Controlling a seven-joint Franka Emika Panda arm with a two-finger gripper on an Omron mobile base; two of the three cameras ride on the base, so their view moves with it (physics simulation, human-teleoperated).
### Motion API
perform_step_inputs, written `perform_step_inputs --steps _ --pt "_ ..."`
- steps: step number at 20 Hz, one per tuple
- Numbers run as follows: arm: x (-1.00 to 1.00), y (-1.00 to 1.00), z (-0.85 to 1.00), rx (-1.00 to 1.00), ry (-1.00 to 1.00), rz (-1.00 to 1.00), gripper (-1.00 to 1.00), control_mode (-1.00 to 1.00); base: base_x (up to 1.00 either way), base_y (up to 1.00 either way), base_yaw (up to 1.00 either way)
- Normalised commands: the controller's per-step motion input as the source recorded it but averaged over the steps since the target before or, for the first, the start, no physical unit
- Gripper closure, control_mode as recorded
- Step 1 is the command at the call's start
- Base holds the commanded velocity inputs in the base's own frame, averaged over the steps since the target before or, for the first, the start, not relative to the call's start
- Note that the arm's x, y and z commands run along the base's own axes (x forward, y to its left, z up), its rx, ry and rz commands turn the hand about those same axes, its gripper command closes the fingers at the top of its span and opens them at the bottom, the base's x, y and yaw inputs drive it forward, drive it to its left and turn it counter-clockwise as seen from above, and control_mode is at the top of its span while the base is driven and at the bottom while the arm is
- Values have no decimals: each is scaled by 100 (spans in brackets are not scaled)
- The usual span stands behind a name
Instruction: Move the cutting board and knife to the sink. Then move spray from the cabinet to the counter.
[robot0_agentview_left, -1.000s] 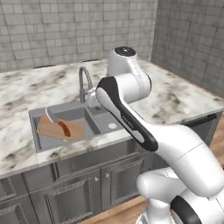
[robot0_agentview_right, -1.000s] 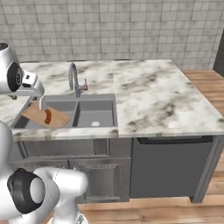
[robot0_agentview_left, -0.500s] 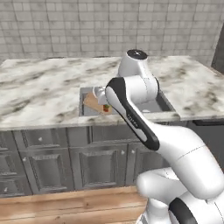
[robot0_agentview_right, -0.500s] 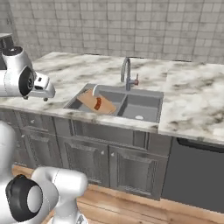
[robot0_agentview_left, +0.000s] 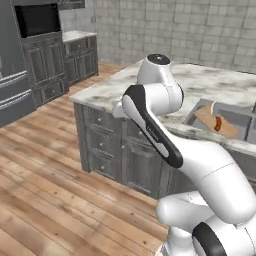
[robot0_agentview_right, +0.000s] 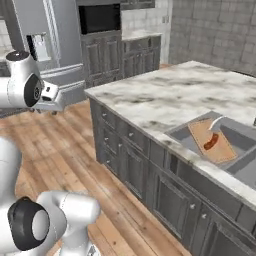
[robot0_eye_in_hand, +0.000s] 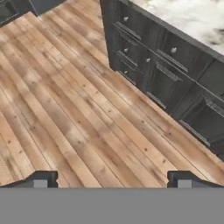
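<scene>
Already the cutting board (robot0_agentview_right: 212, 142) and knife (robot0_agentview_right: 210, 141) lie in the sink (robot0_agentview_right: 239, 135). Jaws (robot0_eye_in_hand: 112, 179) wide, empty over floor; base should seek the cabinet, arm clear of the tabletop (robot0_agentview_right: 185, 95).

- A warm brown wooden plank floor (robot0_agentview_left: 45, 175) runs across the room and up to the foot of the island.
- Dark grey panelled lower cabinets with small round knobs (robot0_agentview_right: 130, 160) form the front of the island, with drawers stacked above doors.
- A pale grey square-tiled back wall (robot0_agentview_left: 200, 25) stands behind the island.
- A tall steel-grey refrigerator (robot0_agentview_right: 47, 45) stands at the far side, its dispenser panel set in the door.
- A black built-in oven or microwave recess (robot0_agentview_right: 100, 18) sits in a dark grey tall unit just beside the refrigerator.
</scene>
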Motion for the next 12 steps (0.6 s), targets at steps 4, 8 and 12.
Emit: perform_step_inputs --steps 4,8,12 --pt "0 0 0 0 0 0 -100 100 74 7 82" --pt "0 0 0 0 0 0 -100 100 100 4 66" --pt "0 0 0 0 0 0 -100 100 100 0 51"
